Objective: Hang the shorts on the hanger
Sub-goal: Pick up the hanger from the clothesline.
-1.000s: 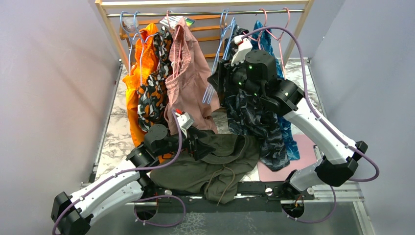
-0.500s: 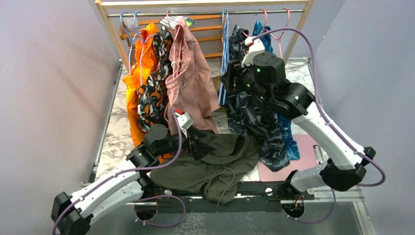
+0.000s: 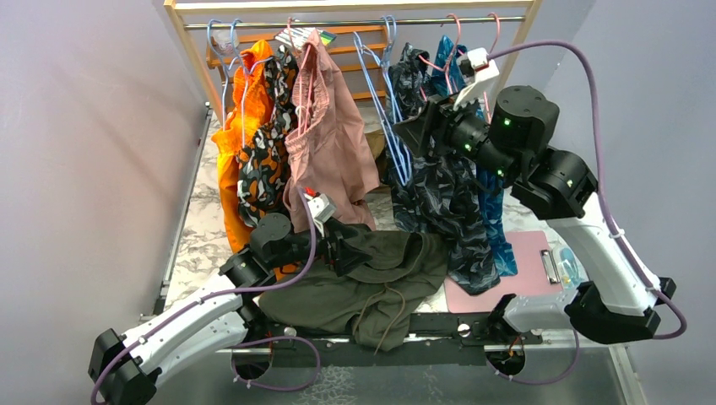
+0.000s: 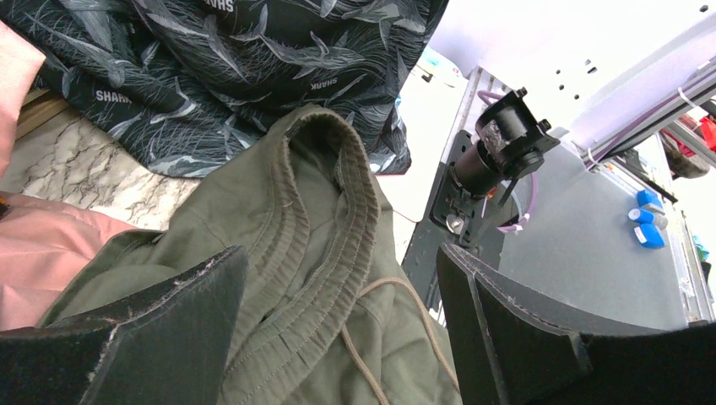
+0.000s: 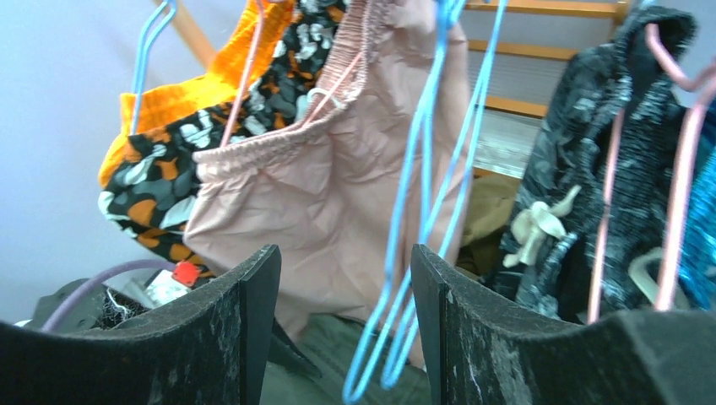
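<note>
The dark olive shorts (image 3: 371, 283) lie bunched on the table's near edge, the drawstring (image 4: 397, 291) trailing across them. My left gripper (image 3: 342, 245) hovers open right over the ribbed waistband (image 4: 325, 202), which shows between its fingers (image 4: 340, 253) without being pinched. Several light-blue wire hangers hang from the rail; the hanger (image 3: 382, 93) nearest my right gripper (image 3: 412, 131) dangles just ahead of it. In the right wrist view the blue hanger (image 5: 387, 253) is blurred and passes between the open fingers (image 5: 339, 253), closer to the right one, ungripped.
A wooden rack with a metal rail (image 3: 355, 24) carries orange shorts (image 3: 232, 143), dusty-pink shorts (image 3: 329, 126), dark leaf-print shorts (image 3: 447, 202), a blue garment and pink hangers (image 3: 456, 42). A pink board (image 3: 519, 261) lies at the right. Grey walls close both sides.
My right arm has swung right and turned its wrist leftward toward the blue hangers, which have swung and spread. The left arm and the shorts have not moved.
</note>
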Controlling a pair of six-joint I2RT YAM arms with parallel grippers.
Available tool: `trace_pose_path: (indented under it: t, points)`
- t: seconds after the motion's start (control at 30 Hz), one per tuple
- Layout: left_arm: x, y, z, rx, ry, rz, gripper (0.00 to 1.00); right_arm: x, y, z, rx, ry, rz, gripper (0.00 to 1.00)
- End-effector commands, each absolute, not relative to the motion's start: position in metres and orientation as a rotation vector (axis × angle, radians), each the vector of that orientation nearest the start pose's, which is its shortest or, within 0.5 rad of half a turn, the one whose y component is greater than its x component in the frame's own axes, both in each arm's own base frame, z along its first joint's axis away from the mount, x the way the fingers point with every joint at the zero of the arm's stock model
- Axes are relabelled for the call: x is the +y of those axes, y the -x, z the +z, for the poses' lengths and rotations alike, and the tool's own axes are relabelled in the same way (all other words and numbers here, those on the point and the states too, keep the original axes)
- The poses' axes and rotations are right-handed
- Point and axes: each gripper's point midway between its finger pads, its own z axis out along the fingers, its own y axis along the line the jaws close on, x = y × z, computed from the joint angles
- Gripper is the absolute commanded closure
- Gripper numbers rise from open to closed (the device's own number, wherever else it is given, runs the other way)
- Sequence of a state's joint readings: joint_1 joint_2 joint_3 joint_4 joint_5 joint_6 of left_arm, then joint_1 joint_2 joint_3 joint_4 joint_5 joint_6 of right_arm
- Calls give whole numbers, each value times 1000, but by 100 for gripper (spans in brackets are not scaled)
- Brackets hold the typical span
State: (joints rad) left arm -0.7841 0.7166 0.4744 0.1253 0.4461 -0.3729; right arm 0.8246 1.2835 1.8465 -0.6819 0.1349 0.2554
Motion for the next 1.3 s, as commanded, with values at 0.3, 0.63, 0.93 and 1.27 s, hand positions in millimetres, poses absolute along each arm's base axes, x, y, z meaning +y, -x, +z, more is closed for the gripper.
trace_pose_path:
  t: [0.3,0.63,0.93,1.27]
  points:
    - [-269,-142,223,1668,-738,-1227,16,272,-291,459,1720,340,601,39]
    - [-269,-142,224,1665,-741,-1228,16,273,-302,442,1744,346,530,39]
    - [-269,-141,224,1667,-738,-1232,16,280,-307,435,1748,362,531,42]
    - [-269,-140,225,1662,-738,-1235,16,268,-318,427,1761,325,434,54]
